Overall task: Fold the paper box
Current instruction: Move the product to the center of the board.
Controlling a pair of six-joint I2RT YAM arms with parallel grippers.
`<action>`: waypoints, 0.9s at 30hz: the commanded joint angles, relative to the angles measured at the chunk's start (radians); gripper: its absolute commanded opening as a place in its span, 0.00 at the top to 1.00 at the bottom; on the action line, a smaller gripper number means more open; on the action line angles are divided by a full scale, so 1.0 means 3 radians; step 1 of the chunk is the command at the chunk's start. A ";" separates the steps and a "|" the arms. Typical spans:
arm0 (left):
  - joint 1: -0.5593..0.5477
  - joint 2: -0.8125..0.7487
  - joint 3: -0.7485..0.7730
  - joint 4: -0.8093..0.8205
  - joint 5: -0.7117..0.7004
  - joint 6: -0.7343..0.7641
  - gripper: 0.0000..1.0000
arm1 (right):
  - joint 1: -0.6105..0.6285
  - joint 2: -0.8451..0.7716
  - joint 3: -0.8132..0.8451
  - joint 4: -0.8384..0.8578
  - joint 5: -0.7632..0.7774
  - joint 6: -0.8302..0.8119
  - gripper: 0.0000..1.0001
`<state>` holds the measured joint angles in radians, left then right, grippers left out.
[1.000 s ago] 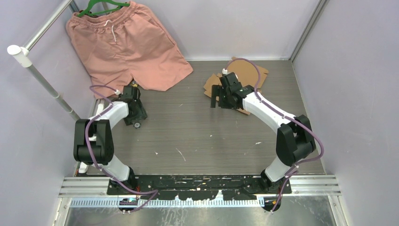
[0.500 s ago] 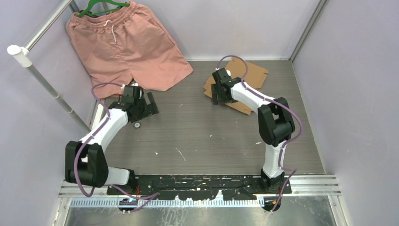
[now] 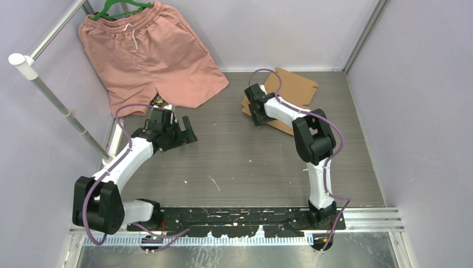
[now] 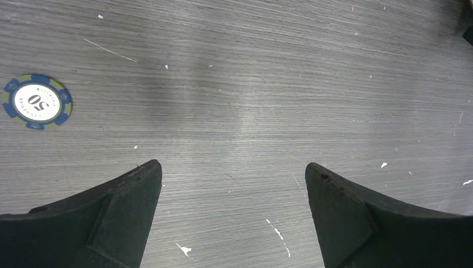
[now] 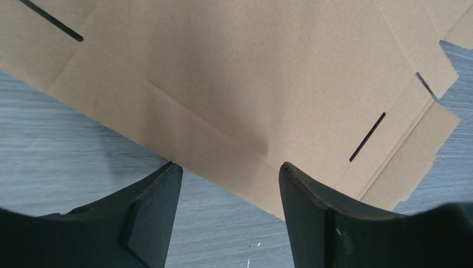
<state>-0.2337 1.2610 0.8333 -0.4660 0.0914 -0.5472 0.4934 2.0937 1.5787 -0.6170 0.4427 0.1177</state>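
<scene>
The paper box [image 3: 293, 86] lies as a flat sheet by the far edge of the table [image 3: 240, 162], right of the middle. The right gripper [image 5: 228, 170] hovers at the sheet's near edge, jaws apart, clamping nothing. The left gripper [image 4: 233, 167] gapes wide over bare table, well apart from it. With nothing pinning the sheet, a pinch may shove it away or crease it off the fold line.

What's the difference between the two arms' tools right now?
The left tool hovers over bare table, near a round chip marked 50. The right tool is at the edge of the flat cardboard sheet. The left tool's jaws stand wider apart than the right tool's. Both are black and open, and neither is clamped on anything.
</scene>
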 commanded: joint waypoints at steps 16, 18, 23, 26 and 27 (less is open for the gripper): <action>-0.0151 -0.0025 0.0089 0.0075 -0.0053 -0.0046 0.00 | -0.0010 0.0159 0.0000 0.0396 0.0763 -0.0163 0.66; -0.0159 -0.0044 0.0087 0.0055 -0.0064 -0.0045 0.00 | -0.0008 0.0152 -0.0032 0.0478 0.0795 -0.0159 0.69; -0.0175 -0.0078 0.0076 0.0014 -0.0097 -0.0029 0.00 | -0.0009 0.0110 -0.0085 0.0603 0.0856 -0.0153 0.78; -0.0182 -0.0095 0.0075 -0.0011 -0.0095 -0.0030 0.00 | -0.0007 0.0061 -0.0103 0.0634 0.0893 -0.0168 0.83; -0.0182 -0.0104 0.0072 -0.0016 -0.0097 -0.0031 0.00 | -0.0008 0.0037 -0.0103 0.0616 0.0896 -0.0168 0.84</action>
<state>-0.2825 1.2663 0.8333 -0.4706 0.0723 -0.5648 0.4969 2.1498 1.5433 -0.5209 0.6456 0.0681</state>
